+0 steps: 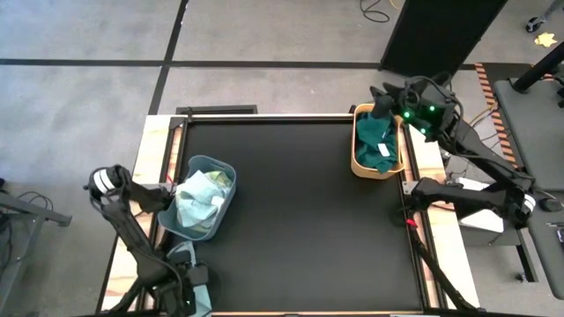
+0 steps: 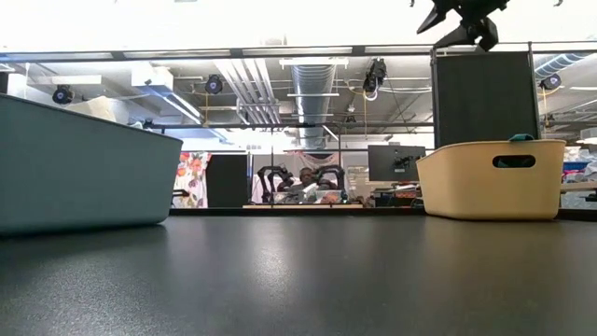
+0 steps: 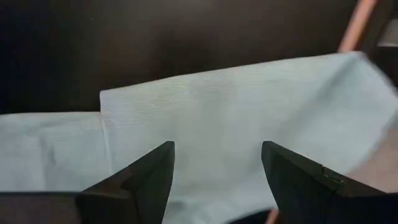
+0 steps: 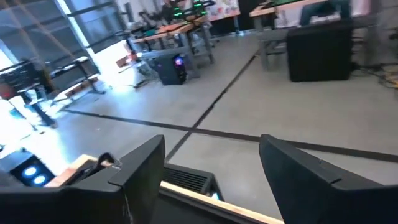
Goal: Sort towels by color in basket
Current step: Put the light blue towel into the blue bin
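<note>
Your right gripper (image 1: 381, 95) hangs open and empty just above the tan basket (image 1: 357, 158) holding the dark teal towels (image 1: 377, 145), while your left gripper (image 3: 214, 186) sits open right over a light mint towel outside the blue basket (image 1: 201, 163), ready to grab.

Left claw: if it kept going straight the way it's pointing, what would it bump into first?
Most likely the mint towel. The left claw is open and the cloth fills the view just ahead of it. In the high view that claw sits just outside the blue basket. How near the cloth lies is unclear.
</note>
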Robot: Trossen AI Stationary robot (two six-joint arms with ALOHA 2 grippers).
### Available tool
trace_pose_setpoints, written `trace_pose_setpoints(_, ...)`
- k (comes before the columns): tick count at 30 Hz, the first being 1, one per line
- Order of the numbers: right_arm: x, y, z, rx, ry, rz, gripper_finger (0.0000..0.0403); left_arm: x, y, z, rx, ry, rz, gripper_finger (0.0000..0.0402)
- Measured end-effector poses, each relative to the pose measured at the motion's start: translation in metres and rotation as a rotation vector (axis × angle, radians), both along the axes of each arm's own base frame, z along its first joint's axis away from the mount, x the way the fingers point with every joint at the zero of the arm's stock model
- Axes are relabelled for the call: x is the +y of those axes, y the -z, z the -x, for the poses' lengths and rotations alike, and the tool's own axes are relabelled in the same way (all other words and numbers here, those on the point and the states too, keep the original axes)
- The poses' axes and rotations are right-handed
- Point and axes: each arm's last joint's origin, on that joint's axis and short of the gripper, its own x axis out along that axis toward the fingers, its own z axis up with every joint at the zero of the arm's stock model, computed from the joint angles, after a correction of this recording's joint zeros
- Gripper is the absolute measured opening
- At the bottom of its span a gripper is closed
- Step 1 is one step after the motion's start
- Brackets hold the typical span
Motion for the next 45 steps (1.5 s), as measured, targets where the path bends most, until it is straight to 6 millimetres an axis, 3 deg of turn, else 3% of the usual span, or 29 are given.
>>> trace_pose_setpoints(5, 0.004, -0.003, -0.002, -0.013, -0.076, 0.002, 0.0243, 0.007, 0.026, 0.006, 0.041, -0.02, -0.051, 0.0221)
trace_pose_setpoints(8, 0.007, -0.004, -0.003, -0.027, -0.102, -0.005, 0.0235, 0.012, 0.037, 0.008, 0.054, -0.002, -0.083, 0.0196)
trace_pose_setpoints(11, 0.008, -0.004, -0.004, -0.029, -0.141, -0.009, 0.023, 0.014, 0.043, 0.008, 0.07, -0.007, -0.109, 0.0142)
trace_pose_setpoints(15, 0.01, -0.004, -0.006, -0.025, -0.232, -0.007, 0.0224, 0.014, 0.036, 0.003, 0.116, -0.028, -0.088, 0.0031)
trace_pose_setpoints(18, 0.01, -0.004, -0.007, -0.026, -0.265, -0.008, 0.0221, 0.007, 0.019, 0.0, 0.11, -0.021, -0.057, 0.0019)
trace_pose_setpoints(23, 0.008, 0.001, -0.01, 0.035, -0.272, -0.007, 0.0222, -0.001, -0.031, -0.008, 0.095, 0.086, -0.059, 0.001)
trace_pose_setpoints(27, 0.007, 0.002, -0.011, 0.051, -0.278, 0.003, 0.022, 0.002, -0.086, -0.028, 0.029, 0.176, -0.078, 0.0007)
trace_pose_setpoints(31, 0.005, 0.003, -0.013, 0.063, -0.28, 0.008, 0.0219, 0.015, -0.141, -0.042, -0.162, 0.312, -0.23, 0.0006)
trace_pose_setpoints(34, 0.005, 0.004, -0.014, 0.074, -0.282, 0.013, 0.0219, 0.036, -0.174, -0.045, -0.26, 0.369, -0.422, 0.0006)
trace_pose_setpoints(36, 0.004, 0.005, -0.015, 0.077, -0.282, 0.009, 0.0219, 0.048, -0.191, -0.05, -0.391, 0.408, -0.456, 0.0006)
trace_pose_setpoints(39, 0.003, 0.006, -0.016, 0.078, -0.28, -0.003, 0.0219, 0.082, -0.209, -0.05, -0.453, 0.382, -0.558, 0.0005)
trace_pose_setpoints(45, 0.003, 0.009, -0.016, 0.079, -0.274, -0.042, 0.0219, 0.14, -0.201, -0.033, -0.342, 0.436, -0.504, 0.0005)
